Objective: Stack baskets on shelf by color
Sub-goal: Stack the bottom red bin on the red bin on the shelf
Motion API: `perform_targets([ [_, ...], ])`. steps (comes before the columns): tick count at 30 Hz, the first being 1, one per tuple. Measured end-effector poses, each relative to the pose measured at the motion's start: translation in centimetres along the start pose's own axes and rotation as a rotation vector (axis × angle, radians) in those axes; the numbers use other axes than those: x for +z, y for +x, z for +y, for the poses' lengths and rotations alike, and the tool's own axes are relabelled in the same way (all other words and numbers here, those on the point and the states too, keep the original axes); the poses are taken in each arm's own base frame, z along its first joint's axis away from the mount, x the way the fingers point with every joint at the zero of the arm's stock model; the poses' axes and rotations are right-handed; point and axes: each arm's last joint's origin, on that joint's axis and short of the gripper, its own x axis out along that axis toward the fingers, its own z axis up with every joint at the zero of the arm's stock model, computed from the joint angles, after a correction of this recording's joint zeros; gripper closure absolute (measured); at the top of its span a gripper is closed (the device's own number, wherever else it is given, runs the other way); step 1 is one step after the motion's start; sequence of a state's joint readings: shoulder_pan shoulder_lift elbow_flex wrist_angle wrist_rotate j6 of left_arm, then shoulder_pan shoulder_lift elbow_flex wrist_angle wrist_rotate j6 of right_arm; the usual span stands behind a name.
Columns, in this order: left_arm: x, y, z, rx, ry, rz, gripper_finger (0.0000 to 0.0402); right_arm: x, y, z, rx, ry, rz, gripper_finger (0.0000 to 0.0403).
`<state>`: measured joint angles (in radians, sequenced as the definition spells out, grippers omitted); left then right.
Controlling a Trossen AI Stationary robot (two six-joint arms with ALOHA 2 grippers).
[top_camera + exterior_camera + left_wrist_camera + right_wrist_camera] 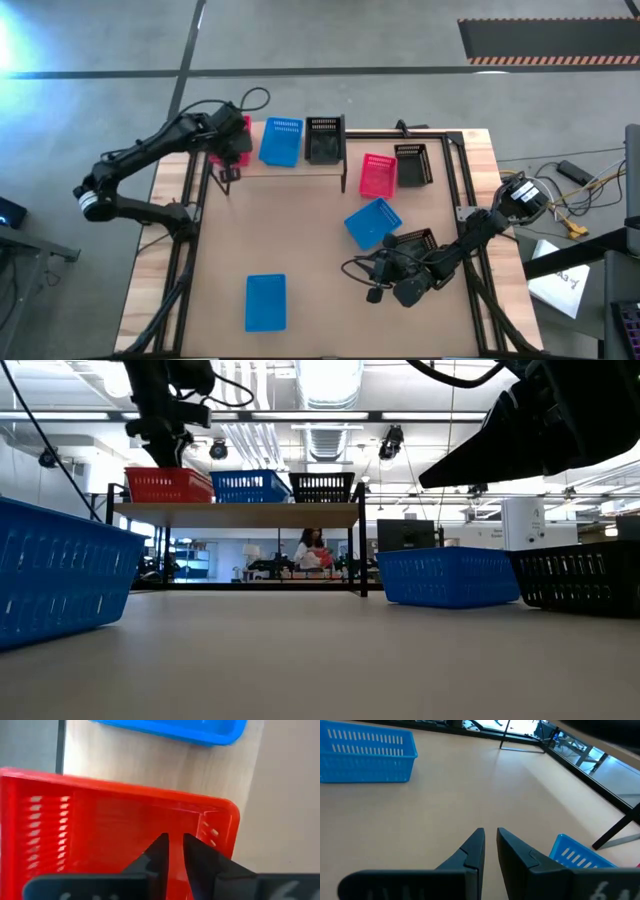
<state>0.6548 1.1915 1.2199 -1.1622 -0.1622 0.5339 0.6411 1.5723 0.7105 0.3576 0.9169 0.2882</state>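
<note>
At the shelf's [300, 172] left end, the left gripper [172, 851] is empty over the red basket; a thin grip on the wall could tip it off the edge.

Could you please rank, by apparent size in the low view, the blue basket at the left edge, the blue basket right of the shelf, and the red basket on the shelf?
1. Left-edge blue basket, nearest the camera.
2. Blue basket right of the shelf.
3. Red basket on the shelf.

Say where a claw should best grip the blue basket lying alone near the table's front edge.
Probably on one long wall's rim of the blue basket, coming straight down from above: it sits open side up, flat and clear all round, and the thin wall fits between the fingers.
</note>
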Motion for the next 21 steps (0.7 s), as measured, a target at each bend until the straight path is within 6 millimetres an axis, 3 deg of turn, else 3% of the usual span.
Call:
perform_targets([
  [4,-0.4,-1.1,0.0,0.004,-0.005,-0.007,0.0370,0.0,0.0,0.0,0.000,0.000,0.000,0.0360],
  [9,-1.0,-4.0,0.1,0.053,-0.022,-0.091,0.0371,0.0,0.0,0.0,0.000,0.000,0.000,0.0360],
  [14,-0.2,-6.5,0.5,0.080,-0.200,-0.328,0.0371,0.0,0.0,0.0,-0.001,-0.001,0.000,0.0360],
  [17,1.6,-6.0,0.4,0.015,-0.221,-0.465,0.0371,0.1,0.3,-0.2,-0.009,0.009,-0.004,0.0360],
  [21,4.8,-3.2,0.8,-0.002,-0.213,-0.486,0.0371,0.5,0.7,-0.5,-0.022,0.035,-0.021,0.0360],
])
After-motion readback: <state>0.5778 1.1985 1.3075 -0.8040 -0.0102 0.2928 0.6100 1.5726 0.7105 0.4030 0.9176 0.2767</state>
